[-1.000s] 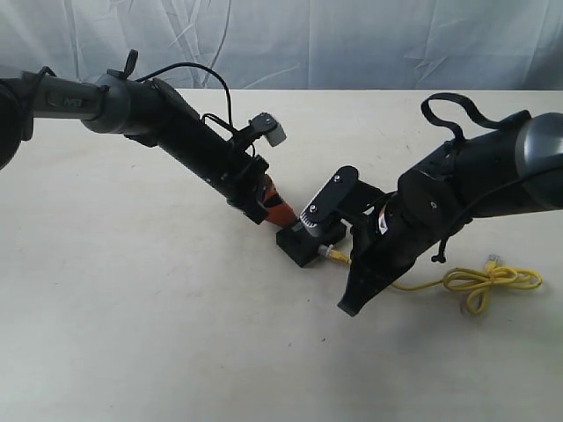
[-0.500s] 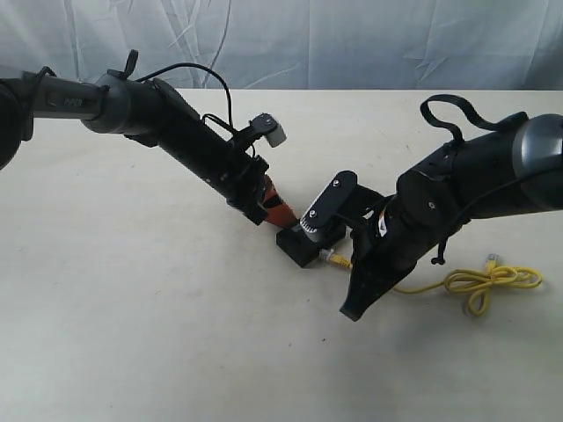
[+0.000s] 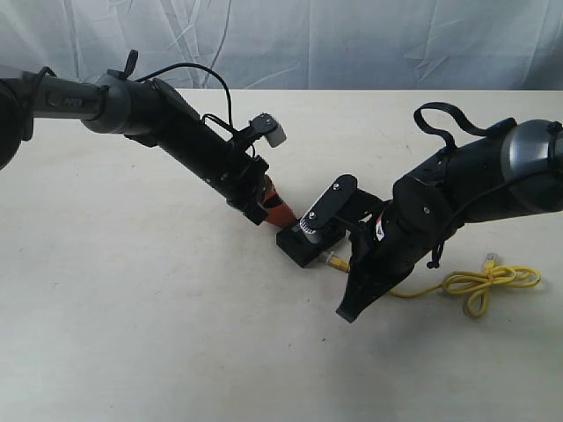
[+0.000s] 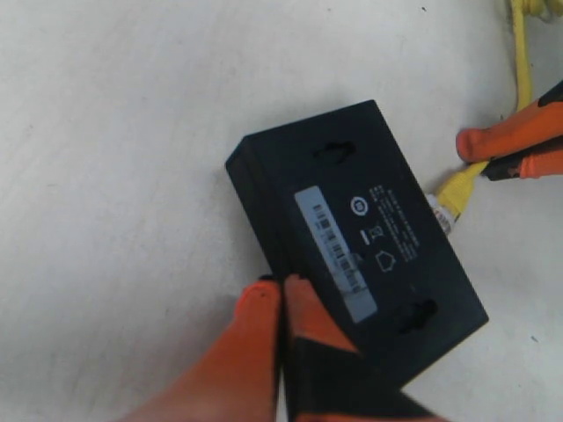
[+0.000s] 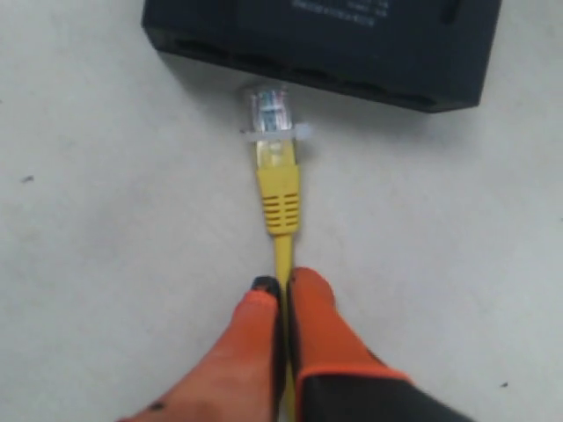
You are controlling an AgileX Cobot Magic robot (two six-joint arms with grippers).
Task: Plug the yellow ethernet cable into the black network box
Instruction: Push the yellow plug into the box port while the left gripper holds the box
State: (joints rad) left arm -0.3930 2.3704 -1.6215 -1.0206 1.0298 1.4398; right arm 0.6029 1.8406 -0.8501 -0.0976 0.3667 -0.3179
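The black network box (image 4: pixel 352 233) lies flat on the table with its pale label strip (image 4: pixel 339 244) facing up. My left gripper (image 4: pixel 282 287) is shut with nothing between its fingers, and its tips rest against the box's long edge (image 3: pixel 303 244). My right gripper (image 5: pixel 283 286) is shut on the yellow ethernet cable (image 5: pixel 280 189) just behind the boot. The clear plug (image 5: pixel 269 110) points at the box's port side (image 5: pixel 317 75) and stops a small gap short of it. The cable's bow-like bundle (image 3: pixel 488 281) lies on the table at the right.
The pale table (image 3: pixel 141 334) is backed by a white cloth curtain (image 3: pixel 352 40). The right arm's bulky black wrist (image 3: pixel 396 237) hangs over the cable and hides its gripper in the exterior view. A small grey-white camera block (image 3: pixel 271 130) sits on the left arm.
The right arm has shifted slightly left and down, with the plug staying near the box's port side. The left arm and the box have not moved.
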